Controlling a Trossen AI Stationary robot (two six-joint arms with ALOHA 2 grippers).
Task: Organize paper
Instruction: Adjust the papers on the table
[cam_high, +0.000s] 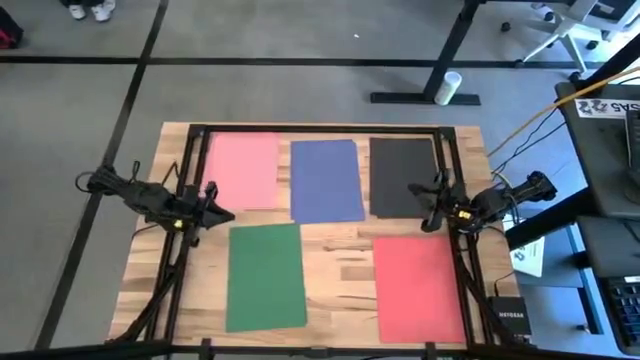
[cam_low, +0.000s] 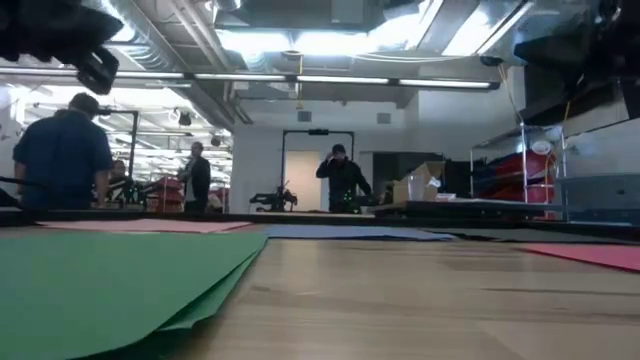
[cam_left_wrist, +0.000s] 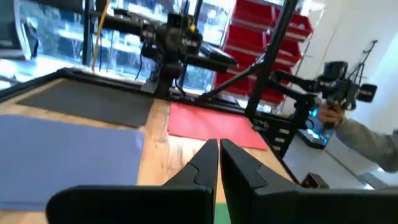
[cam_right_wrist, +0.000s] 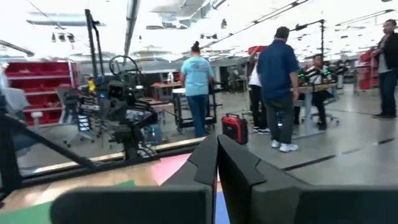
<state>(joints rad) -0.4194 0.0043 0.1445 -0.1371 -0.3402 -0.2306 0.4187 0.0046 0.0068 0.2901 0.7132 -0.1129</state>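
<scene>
Only part of the layout shows from table height: the low view catches the green sheet (cam_low: 100, 290) as a broad near wedge whose edge looks layered, so it may be more than one sheet, though that cannot be settled. From above, five sheets lie flat on the wooden table (cam_high: 340, 262), apart from one another. The pink sheet (cam_high: 243, 171), blue sheet (cam_high: 326, 180) and black sheet (cam_high: 401, 177) form the far row; the green sheet (cam_high: 265, 276) and red sheet (cam_high: 418, 288) lie in the near row, the red one running to the table's near edge.

The left gripper (cam_high: 222, 203) sits at the table's left side, just beside the pink sheet's near corner, its fingers (cam_left_wrist: 205, 163) pressed together on nothing. The right gripper (cam_high: 424, 205) sits at the right side over the black sheet's near right corner, its fingers (cam_right_wrist: 208, 158) likewise closed and empty.

People stand in the room beyond, one of them in a light blue shirt.
</scene>
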